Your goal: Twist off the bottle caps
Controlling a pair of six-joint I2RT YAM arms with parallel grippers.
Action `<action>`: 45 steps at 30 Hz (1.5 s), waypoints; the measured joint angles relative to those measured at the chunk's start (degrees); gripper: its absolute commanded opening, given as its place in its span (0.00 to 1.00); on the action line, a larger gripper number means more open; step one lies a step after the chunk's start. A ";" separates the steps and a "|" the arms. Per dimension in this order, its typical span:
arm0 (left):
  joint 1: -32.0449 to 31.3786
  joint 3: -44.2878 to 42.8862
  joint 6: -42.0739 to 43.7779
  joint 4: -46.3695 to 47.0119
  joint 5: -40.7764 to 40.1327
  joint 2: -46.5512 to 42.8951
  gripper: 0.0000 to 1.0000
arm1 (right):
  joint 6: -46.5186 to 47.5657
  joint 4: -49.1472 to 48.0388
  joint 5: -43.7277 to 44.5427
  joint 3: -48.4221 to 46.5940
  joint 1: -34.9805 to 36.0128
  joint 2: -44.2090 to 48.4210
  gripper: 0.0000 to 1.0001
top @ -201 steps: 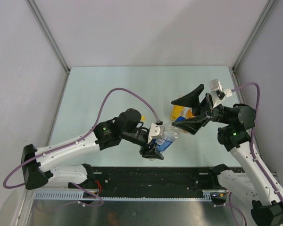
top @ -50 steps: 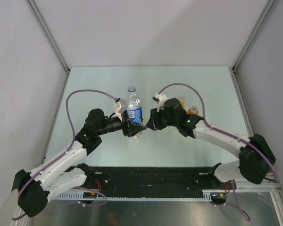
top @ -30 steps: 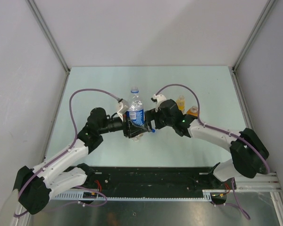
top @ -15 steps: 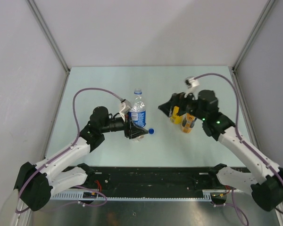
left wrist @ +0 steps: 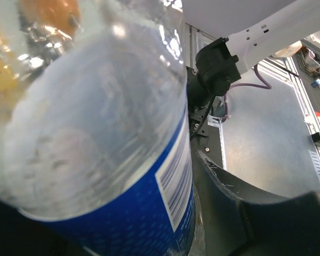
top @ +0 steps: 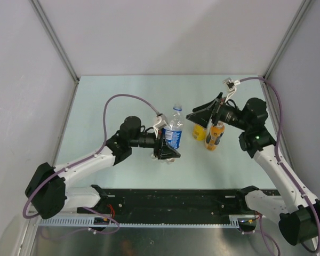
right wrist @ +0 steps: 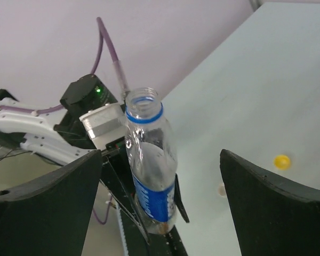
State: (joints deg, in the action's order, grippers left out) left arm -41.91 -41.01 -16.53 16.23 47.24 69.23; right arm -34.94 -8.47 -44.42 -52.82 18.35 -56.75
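The clear water bottle (top: pixel 173 132) with a blue label has an open mouth with a blue ring and no cap. My left gripper (top: pixel 167 148) is shut on its lower body and holds it upright, slightly tilted; the bottle fills the left wrist view (left wrist: pixel 96 133). My right gripper (top: pixel 207 113) is open and empty, above the yellow juice bottle (top: pixel 198 131) and the orange bottle (top: pixel 214 136). It faces the water bottle (right wrist: pixel 149 165) from a distance. A yellow cap (right wrist: pixel 281 160) lies on the table. The blue cap is out of view.
The pale green table (top: pixel 122 101) has grey walls at left, back and right. A small pale round thing (right wrist: pixel 220 188) lies on the table near the water bottle. The black rail (top: pixel 170 200) runs along the near edge.
The left gripper has carried the water bottle to the right, towards the other two bottles. The right gripper has drawn back to the right and opened wide. The blue cap seen on the table no longer shows.
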 measured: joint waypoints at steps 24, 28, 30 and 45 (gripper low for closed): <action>-3.34 -3.63 0.00 0.48 3.32 5.11 0.36 | -7.93 -11.17 -4.98 0.00 2.16 -5.84 0.16; -3.28 -3.63 -0.26 0.85 3.56 5.11 0.42 | -7.17 -11.58 -4.92 0.00 2.10 -6.05 0.01; -3.21 -3.63 -0.61 1.16 3.65 5.09 0.47 | -6.60 -11.67 -4.87 0.00 2.05 -6.05 0.00; -3.45 -0.17 0.66 0.02 -9.97 -6.67 0.99 | -2.67 -5.99 -2.67 0.00 3.34 -2.64 0.00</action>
State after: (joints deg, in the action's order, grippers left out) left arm -45.36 -41.19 -15.88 16.25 37.28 62.57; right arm -37.60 -14.46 -47.09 -52.82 21.69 -59.40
